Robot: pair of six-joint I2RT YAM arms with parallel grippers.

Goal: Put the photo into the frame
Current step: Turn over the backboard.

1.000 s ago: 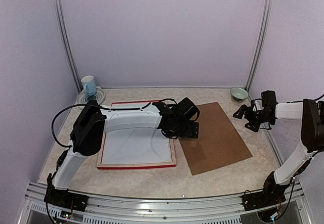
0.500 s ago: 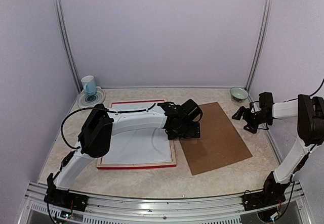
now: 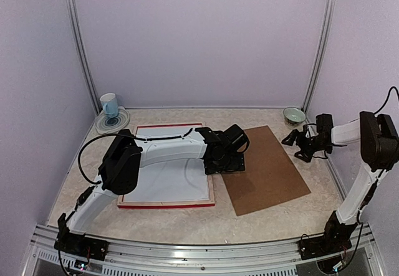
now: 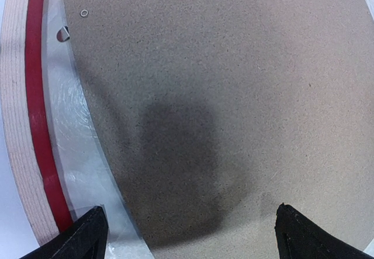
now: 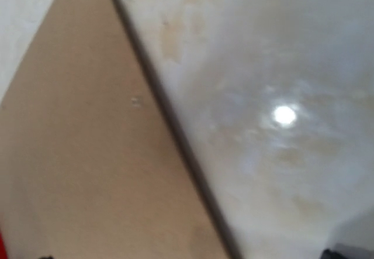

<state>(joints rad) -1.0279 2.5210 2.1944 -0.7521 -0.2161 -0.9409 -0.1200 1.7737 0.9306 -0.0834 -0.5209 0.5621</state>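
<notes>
Top external: the frame (image 3: 167, 205) is laid flat left of centre, its long axis judged to run away from the arm bases. A pale sheet (image 3: 165, 182) fills the opening; whether it is the photo face down cannot be told. The left gripper (image 3: 227, 161) is poised at the frame's right rail, over the left edge of the brown backing board (image 3: 268, 173), jaws wide apart, empty. The right gripper (image 3: 293, 140) is well apart, spread, empty. The left arm is judged nearer. Board: matte, fibrous. Rail: red face, pale layered wood, glossy clear film (image 4: 76, 154) alongside.

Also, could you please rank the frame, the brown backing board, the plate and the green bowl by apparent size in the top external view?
1. frame and brown backing board: too alike to rank, and the frame is partly hidden.
2. plate
3. green bowl
</notes>
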